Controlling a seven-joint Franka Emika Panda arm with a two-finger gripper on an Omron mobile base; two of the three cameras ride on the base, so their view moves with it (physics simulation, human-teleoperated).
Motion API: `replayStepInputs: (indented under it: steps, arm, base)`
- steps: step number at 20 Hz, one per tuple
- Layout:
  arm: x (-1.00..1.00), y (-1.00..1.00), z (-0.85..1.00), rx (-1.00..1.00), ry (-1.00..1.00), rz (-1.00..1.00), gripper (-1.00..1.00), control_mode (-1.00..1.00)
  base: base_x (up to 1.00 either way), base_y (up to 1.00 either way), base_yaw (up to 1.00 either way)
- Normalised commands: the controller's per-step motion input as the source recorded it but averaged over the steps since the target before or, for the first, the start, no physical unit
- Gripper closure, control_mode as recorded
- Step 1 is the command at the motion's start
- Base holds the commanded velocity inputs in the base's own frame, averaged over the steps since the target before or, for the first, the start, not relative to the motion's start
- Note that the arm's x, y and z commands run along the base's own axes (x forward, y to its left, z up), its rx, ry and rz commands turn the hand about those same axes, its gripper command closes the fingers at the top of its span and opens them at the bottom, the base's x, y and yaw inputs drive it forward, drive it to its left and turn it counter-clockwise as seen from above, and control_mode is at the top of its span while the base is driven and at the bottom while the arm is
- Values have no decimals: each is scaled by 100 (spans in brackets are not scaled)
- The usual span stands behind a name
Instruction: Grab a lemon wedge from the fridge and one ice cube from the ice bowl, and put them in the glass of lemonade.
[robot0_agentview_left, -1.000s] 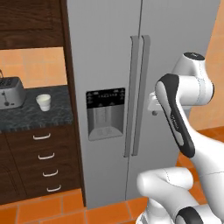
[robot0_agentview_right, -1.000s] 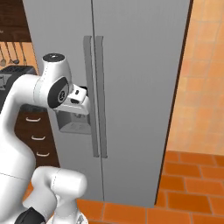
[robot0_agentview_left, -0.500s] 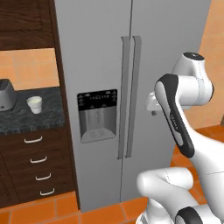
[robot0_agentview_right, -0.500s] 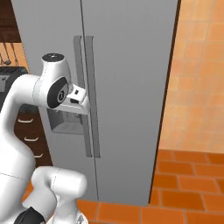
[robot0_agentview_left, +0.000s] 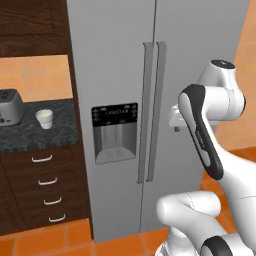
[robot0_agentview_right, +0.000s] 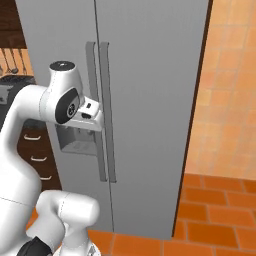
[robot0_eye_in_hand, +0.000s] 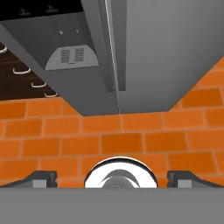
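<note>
Left base view shows you the fridge with both doors closed, its two long handles side by side at the centre seam and the black dispenser panel left of them. The glass of lemonade stands on the dark counter left of the fridge, beside the toaster. Your gripper hangs in front of the fridge with fingers spread wide, holding nothing.
</note>
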Motion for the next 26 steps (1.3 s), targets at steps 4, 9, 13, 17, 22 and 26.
replayStepInputs:
  steps: [4,9,13,17,22,26]
  arm:
    - [0,0,0,0,0,0,-100,100]
    - [-9,-6,0,0,0,1,-100,-100]
    - [-34,-11,0,2,-4,-5,-100,-100]
    - [-24,-7,0,2,-9,-4,-100,-100]
    - [41,-11,13,0,-8,4,-100,-100]
    - [100,7,16,0,3,2,-100,-100]
  base:
    - [-18,-32,15]
    - [-19,-20,6]
    - [0,0,0]
    - [0,0,0]
    - [0,0,0]
    - [0,0,0]
